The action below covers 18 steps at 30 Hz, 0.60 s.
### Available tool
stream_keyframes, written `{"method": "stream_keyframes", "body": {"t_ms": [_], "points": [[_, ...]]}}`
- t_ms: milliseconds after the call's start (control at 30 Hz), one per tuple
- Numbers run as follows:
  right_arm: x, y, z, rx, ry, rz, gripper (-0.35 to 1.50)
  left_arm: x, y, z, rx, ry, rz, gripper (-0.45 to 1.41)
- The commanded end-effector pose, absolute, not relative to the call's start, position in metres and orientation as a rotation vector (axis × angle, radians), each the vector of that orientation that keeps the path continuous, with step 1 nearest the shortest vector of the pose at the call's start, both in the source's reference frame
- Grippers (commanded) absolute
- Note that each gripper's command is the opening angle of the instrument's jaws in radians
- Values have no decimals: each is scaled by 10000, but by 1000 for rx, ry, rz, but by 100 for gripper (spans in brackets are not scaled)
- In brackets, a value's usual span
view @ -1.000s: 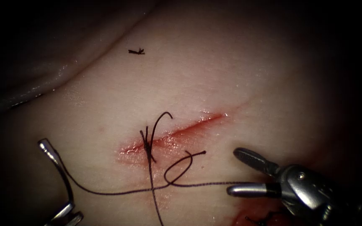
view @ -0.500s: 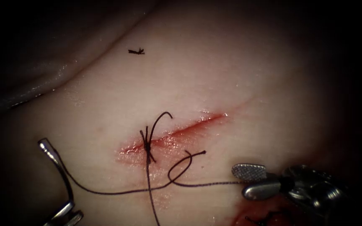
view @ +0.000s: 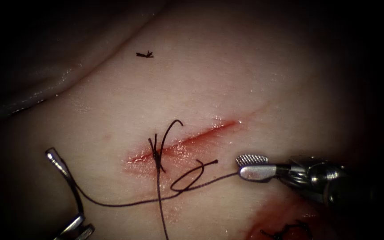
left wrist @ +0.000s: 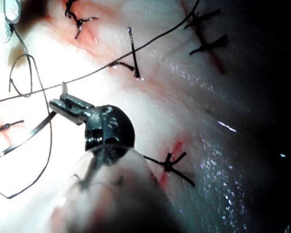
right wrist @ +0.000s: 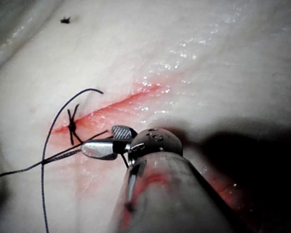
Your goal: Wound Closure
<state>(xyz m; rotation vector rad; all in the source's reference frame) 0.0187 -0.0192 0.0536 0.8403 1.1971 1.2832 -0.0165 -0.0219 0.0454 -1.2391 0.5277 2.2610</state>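
Observation:
The cut [view: 201,135] runs slantwise across the tissue [view: 227,75], with one knotted stitch [view: 157,155] near its left end. My left tool [view: 75,224] is shut on the curved needle [view: 70,186] near its lower end, left of the cut and out of the tissue. The left wrist view shows those jaws [left wrist: 63,104] gripping the needle [left wrist: 24,141]. Thread [view: 125,204] runs from the needle's upper end past a small loop [view: 190,178] to my right tool [view: 245,166]. That tool's jaws stand slightly apart just right of the cut, with the thread at the lower jaw's tip [right wrist: 99,140].
A short cut end of thread [view: 144,54] lies far up on the tissue. Red fluid [view: 276,213] pools at the lower right around another stitch [view: 285,230]. Several tied stitches [left wrist: 203,29] show in the left wrist view. A dark fold of tissue [view: 45,84] borders the upper left.
The right tool rolled and moved up and left toward the cut. Its jaws narrowed from wide open, and the thread's right end rose with it. The needle shifted slightly right.

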Motion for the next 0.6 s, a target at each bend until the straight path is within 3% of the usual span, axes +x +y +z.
{"method": "stream_keyframes", "body": {"t_ms": [33,233,400,600], "points": [[197,-202,545,758,1229,1202,123,-171,-226,460,-1240,519,2265,-45],[205,-204,547,560,1270,1040,116,-174,-227,462,-1241,515,2270,-45],[222,-200,548,410,1181,888,114,-174,-227,462,-1240,516,2270,-45],[231,-197,549,422,1165,880,114,-173,-228,463,-1239,515,2273,-45]]}}
